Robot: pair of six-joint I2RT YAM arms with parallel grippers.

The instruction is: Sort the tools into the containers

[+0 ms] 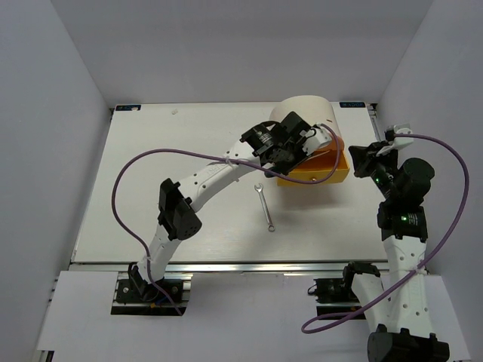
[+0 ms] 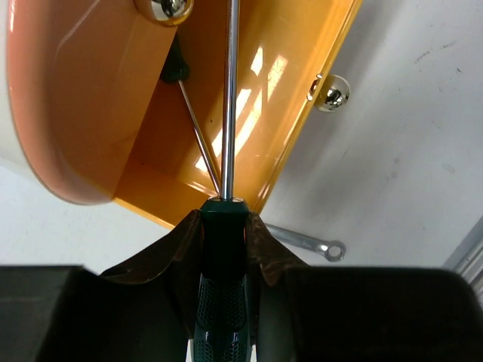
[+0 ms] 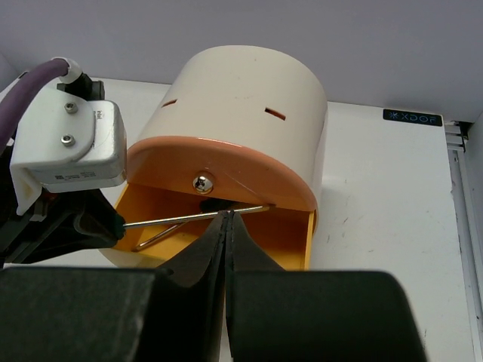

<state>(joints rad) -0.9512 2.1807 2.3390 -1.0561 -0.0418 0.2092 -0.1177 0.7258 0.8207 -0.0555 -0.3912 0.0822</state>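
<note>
the main risk from here is, i judge, the long shaft: the screwdriver [image 2: 229, 151] is pointing in under the drum's orange front. if it is being pushed deeper at this angle, the tip could end up jamming against the inside of the drawer [image 2: 290, 45]. letting go from this height could also be sending it bouncing over the low orange wall and onto the desk [image 1: 151, 173]. or it could be landing crosswise on the other screwdriver [image 2: 198, 136] already lying inside (its dark handle is sitting far back under the orange front). the handle could be twisting in the pinch as well, since only a short stretch of it is being gripped.

the left end effector [image 2: 223, 226] is standing partly open, its fingers [image 2: 173, 249] pinching the dark green handle just behind the metal collar. the shaft is reaching out over the open drawer of the beige container [image 3: 249, 98]. the right end effector [image 3: 228, 217] is hanging to the right of the container, pressed together on nothing. the wrench [image 1: 265, 207] is lying on the desk near the drawer's front, not yet sorted.
</note>
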